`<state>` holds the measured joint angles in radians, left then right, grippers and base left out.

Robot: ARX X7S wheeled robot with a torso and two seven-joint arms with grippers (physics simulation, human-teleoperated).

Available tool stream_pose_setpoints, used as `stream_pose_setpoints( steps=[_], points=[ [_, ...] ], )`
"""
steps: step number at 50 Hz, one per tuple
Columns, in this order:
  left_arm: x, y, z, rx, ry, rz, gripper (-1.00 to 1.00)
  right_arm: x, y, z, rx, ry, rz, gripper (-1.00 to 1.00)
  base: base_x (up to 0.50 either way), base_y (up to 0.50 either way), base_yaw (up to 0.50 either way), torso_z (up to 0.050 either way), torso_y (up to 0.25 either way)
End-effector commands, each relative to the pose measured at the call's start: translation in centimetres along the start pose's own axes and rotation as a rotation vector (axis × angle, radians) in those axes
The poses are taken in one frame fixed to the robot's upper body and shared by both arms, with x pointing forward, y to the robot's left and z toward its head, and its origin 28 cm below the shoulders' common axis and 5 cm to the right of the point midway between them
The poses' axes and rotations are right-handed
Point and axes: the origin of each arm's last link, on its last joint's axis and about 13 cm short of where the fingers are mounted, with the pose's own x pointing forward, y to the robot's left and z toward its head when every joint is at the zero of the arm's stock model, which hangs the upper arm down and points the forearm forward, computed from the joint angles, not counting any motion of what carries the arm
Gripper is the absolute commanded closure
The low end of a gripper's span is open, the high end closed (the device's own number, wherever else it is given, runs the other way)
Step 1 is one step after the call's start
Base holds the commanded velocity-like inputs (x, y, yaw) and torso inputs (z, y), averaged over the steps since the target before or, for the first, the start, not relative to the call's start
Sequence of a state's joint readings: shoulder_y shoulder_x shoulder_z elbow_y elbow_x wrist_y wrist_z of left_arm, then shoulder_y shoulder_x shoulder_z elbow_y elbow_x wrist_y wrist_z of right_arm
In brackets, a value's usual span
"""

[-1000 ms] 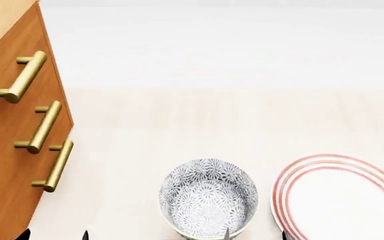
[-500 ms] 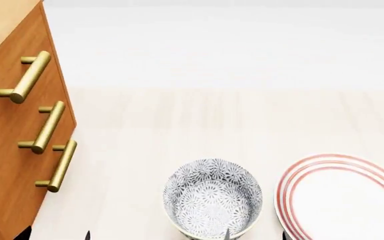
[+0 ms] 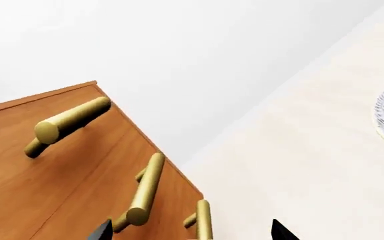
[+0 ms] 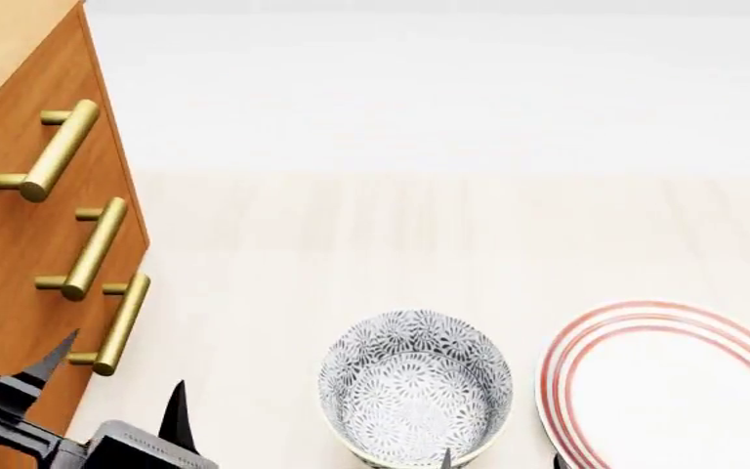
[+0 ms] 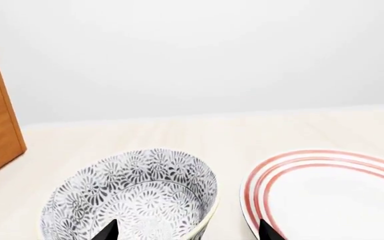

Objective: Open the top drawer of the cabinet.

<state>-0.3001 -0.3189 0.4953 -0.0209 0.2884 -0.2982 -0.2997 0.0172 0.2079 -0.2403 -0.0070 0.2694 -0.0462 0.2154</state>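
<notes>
Cabinet (image 4: 17, 225) sits at the far left of the head view, orange-brown front facing the worktop (image 4: 389, 225), three brass bar handles stacked down it. Top drawer (image 4: 30, 107) is flush with the fronts below; no gap shows around it, so it reads as shut. Its handle (image 4: 50, 149) is the uppermost bar, on two posts.

Your left hand (image 4: 112, 391) is at the lower left corner of the head view, fingers spread apart and holding nothing. One fingertip (image 4: 52, 357) lies just beside the lowest handle (image 4: 117, 323); touching or not cannot be told. That puts the hand well below the top drawer's handle. From the left wrist view both dark fingertips frame the lower two handles, with the top one farther off.

Your right hand (image 5: 185, 231) shows only as two dark tips, set apart, nothing between them. It hovers near the patterned bowl (image 4: 414, 388), which stands upright on the worktop. Red-ringed white plate (image 4: 668, 386) lies just beside the bowl, a narrow gap between them.
</notes>
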Motion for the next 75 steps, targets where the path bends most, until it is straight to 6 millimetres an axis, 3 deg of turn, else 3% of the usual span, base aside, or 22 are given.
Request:
stream_pose_setpoints(
  steps=[1,22,37,55,75],
  points=[
    [1.8,1.7,1.3,0.241,-0.079,0.064,-1.00,0.1,0.0,0.0,-0.004,-0.013,0.003,-1.00,0.00,0.00,0.00,0.000,0.000],
    [2.9,4.0,3.8,0.531,-0.158,0.109,-1.00,0.1,0.0,-0.1,-0.002,-0.006,0.006,-1.00,0.00,0.00,0.00,0.000,0.000],
    [4.2,6.8,6.1,0.584,-0.150,0.164,-1.00,-0.1,0.1,-0.1,0.001,-0.003,0.009,-1.00,0.00,0.00,0.00,0.000,0.000],
    [4.6,8.5,7.0,0.598,-0.140,0.189,-1.00,0.1,0.0,0.0,0.006,-0.003,0.001,-1.00,0.00,0.00,0.00,0.000,0.000],
    [5.0,9.1,7.4,0.656,-0.149,0.154,-1.00,0.2,0.0,0.0,0.010,0.002,0.002,-1.00,0.00,0.00,0.00,0.000,0.000]
  ],
)
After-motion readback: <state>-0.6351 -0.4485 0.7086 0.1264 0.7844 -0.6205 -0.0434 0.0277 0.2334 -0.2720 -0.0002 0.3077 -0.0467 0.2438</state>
